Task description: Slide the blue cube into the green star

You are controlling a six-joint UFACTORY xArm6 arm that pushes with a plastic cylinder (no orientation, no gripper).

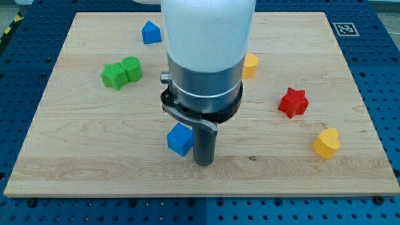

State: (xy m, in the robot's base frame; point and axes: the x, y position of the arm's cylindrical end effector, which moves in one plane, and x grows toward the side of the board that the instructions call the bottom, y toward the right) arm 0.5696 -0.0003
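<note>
Our tip, an ungrasping bare rod, sits just right of the blue cube. Open board separates the cube from the green star, which touches a green block.

Arm, one unit: broad glossy white cylindrical housing; below it a grey metal collar with small side stud at left; black ring clamp; short, thick dark grey rod, my tip blunt-ended.

The blue cube sits just left of my tip on the table; the green star lies well apart, upper left.
</note>
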